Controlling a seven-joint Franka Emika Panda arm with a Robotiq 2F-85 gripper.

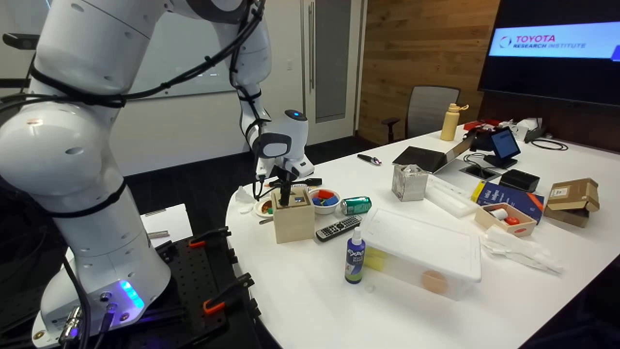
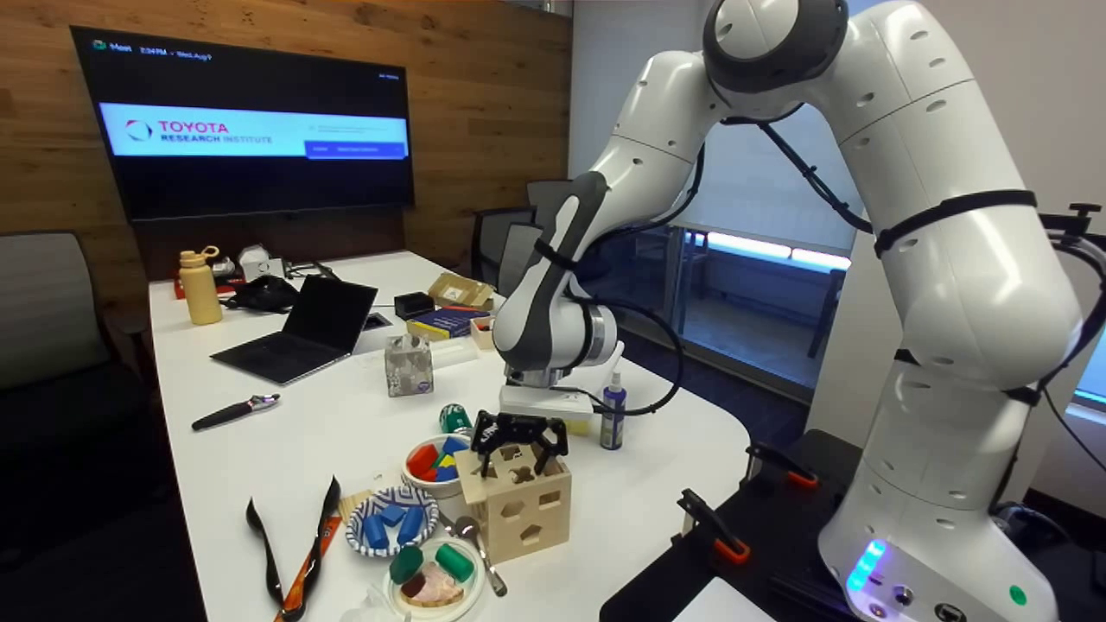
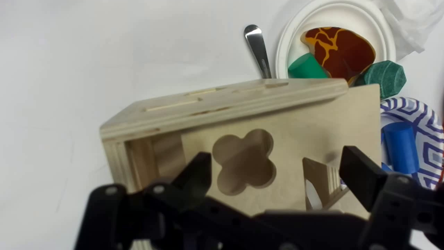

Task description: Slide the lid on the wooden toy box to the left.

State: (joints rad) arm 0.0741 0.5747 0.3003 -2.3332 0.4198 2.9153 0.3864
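Observation:
The wooden toy box (image 1: 294, 224) stands upright on the white table, and it also shows in an exterior view (image 2: 530, 518). Its near wall with slots shows in the wrist view (image 3: 222, 99). The lid (image 3: 289, 139) is a pale panel with a clover hole and an angular hole. It sits off-centre, sticking out past the box on the right in the wrist view, with a gap at its left edge. It juts left in an exterior view (image 2: 471, 475). My gripper (image 3: 276, 156) is open over the lid, fingers pointing down (image 2: 513, 472). I cannot tell whether the fingertips touch it.
Close to the box are a bowl of coloured blocks (image 1: 324, 199), a green can (image 1: 356, 205), a remote (image 1: 339, 228), a spoon (image 2: 480, 553), a plate with toy food (image 2: 467, 596) and a patterned bowl (image 2: 355, 537). A spray bottle (image 1: 355, 259) and clear bin (image 1: 421, 247) stand farther off.

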